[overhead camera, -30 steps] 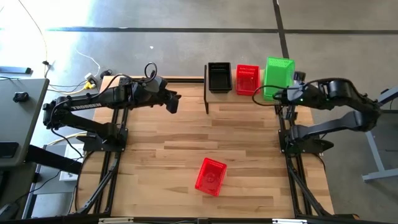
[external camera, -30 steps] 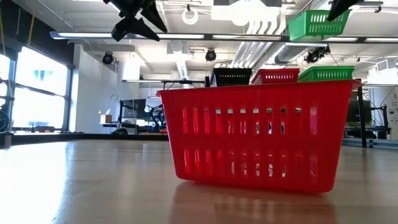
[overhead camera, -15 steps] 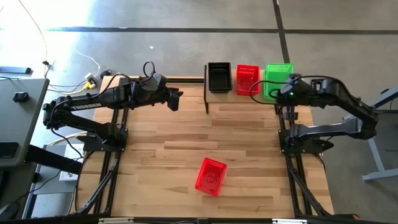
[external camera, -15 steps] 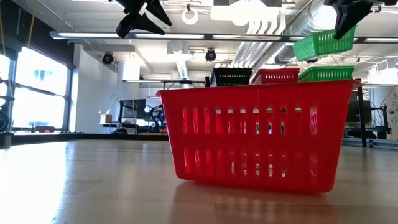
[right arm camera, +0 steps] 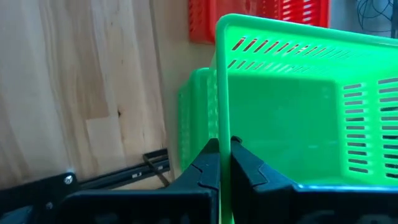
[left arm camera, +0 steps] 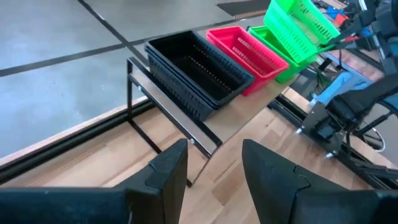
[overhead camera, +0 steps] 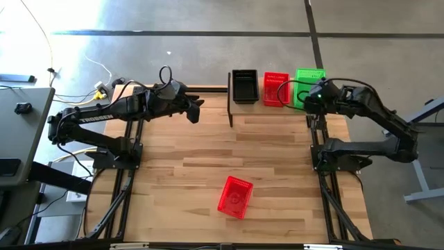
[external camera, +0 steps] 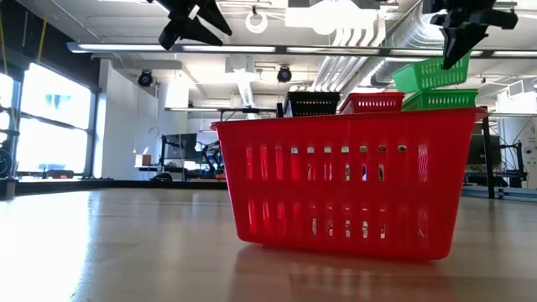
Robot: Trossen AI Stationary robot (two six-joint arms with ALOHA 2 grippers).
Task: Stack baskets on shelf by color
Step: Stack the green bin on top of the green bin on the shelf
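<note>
Right gripper (right arm camera: 219, 163): pinched on the rim of a green basket (right arm camera: 292, 106), held tilted just above the green stack (external camera: 439, 99) at the shelf's right end (the wrist view shows the lower green rim directly beneath).

Shelf (overhead camera: 239, 105): at the counter's far edge, carrying from left to right black baskets (overhead camera: 244, 85), red baskets (overhead camera: 275, 88), then green.

Left gripper (left arm camera: 214, 168): fingers spread, holding nothing, hovering high over the counter (overhead camera: 208, 149) to the left of the shelf, pointed toward it.

Lone red basket (overhead camera: 235, 196): on the near middle of the counter, well apart from the shelf and both grippers.
</note>
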